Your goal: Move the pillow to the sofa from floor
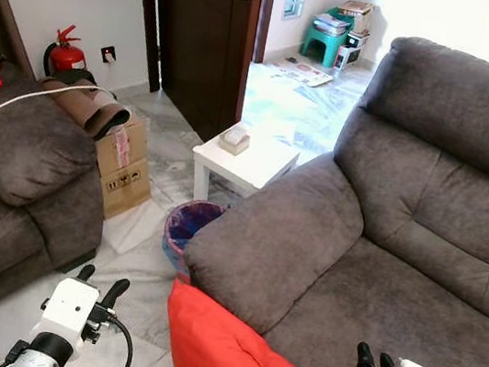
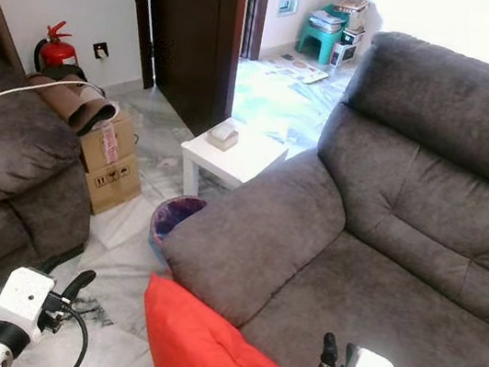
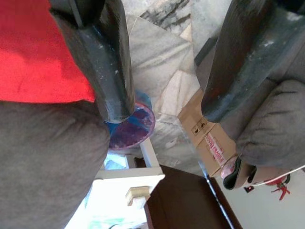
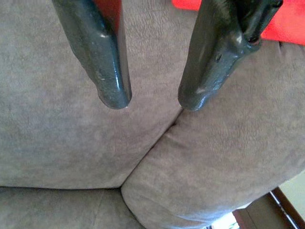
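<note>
One red pillow (image 1: 231, 354), smooth-clothed and plump with a squared corner, leans on the front edge of the grey sofa (image 1: 406, 219) at the foot of its rounded armrest, its lower part out of sight below. The sofa is thick, napped, suede-like fabric, padded in soft bulging cushions. My left gripper (image 1: 100, 289) hovers over the marble-patterned floor (image 1: 136, 250) just beside the pillow, its two glossy black fingers spread and holding nothing; my right gripper (image 1: 374, 364) hangs above the sofa seat, its two scuffed black fingers parted as well, seen in the wrist view over the seam between two cushions. Beyond the armrest stand one round bin (image 1: 187, 226) with a blue and purple liner, one small white square table with a tissue box (image 1: 235, 138) on its tabletop (image 1: 248, 164), and one taped cardboard box (image 1: 124, 169). A second grey sofa (image 1: 10, 193) of the same fabric sits to my left, with one red fire extinguisher (image 1: 65, 53) by the wall and a dark wooden door (image 1: 204, 28) behind.
</note>
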Available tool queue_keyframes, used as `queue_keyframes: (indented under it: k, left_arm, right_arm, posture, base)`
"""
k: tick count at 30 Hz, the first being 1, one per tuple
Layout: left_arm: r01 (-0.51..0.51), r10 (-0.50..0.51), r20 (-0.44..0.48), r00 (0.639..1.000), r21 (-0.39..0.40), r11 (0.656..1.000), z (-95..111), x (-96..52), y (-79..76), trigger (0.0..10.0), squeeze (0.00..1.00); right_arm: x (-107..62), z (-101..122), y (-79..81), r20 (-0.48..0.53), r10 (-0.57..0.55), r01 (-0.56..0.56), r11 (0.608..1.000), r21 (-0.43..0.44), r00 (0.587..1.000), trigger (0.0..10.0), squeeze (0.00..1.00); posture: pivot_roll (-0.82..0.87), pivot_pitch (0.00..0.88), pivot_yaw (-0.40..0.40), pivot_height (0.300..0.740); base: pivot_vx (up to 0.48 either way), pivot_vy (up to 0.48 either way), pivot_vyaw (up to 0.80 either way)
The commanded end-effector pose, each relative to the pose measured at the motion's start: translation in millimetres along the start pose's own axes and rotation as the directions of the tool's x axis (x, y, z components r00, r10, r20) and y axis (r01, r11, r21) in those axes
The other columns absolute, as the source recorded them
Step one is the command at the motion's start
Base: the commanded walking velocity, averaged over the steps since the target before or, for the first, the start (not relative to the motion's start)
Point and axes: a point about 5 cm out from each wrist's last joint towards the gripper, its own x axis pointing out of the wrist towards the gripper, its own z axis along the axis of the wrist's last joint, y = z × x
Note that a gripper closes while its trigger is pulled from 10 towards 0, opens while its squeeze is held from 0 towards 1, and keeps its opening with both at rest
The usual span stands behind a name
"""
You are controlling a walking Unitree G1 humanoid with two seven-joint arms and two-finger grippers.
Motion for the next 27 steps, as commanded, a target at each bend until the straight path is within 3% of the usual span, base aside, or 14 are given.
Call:
queue_keyframes:
  k: [1,8,14,27]
  left_arm:
    - [-0.016,0.016,-0.014,1.0,0.002,1.0,-1.7,0.1,4.9,10.0,0.0]
    - [-0.091,0.088,-0.04,0.995,-0.094,0.991,-4.2,0.9,11.0,10.0,0.0]
    - [-0.113,0.11,-0.039,0.993,-0.086,0.99,-4.7,1.0,18.6,10.0,0.0]
    - [-0.111,0.108,-0.037,0.993,-0.089,0.99,-3.5,1.3,18.6,10.0,0.0]
  right_arm:
    - [-1.5,-2.1,-1.8,-0.008,-0.006,0.006,1.0,0.0,1.0,10.0,0.0]
    - [-1.3,-0.3,-3.0,0.002,-0.007,0.007,1.0,-0.001,1.0,10.0,0.0]
    - [-0.9,0.4,-2.5,0.006,-0.003,0.003,1.0,0.003,1.0,10.0,0.0]
    - [0.8,-1.6,0.5,-0.018,0.003,-0.003,1.0,0.001,1.0,10.0,0.0]
  posture:
    - [0.18,0.065,-0.007,0.653]
    - [0.18,0.069,-0.012,0.653]
    - [0.18,0.071,-0.013,0.653]
    - [0.18,0.07,-0.011,0.653]
  base:
    - [0.0,0.0,0.0]
    - [0.0,0.0,0.0]
    - [0.0,0.0,0.0]
    - [0.0,0.0,0.0]
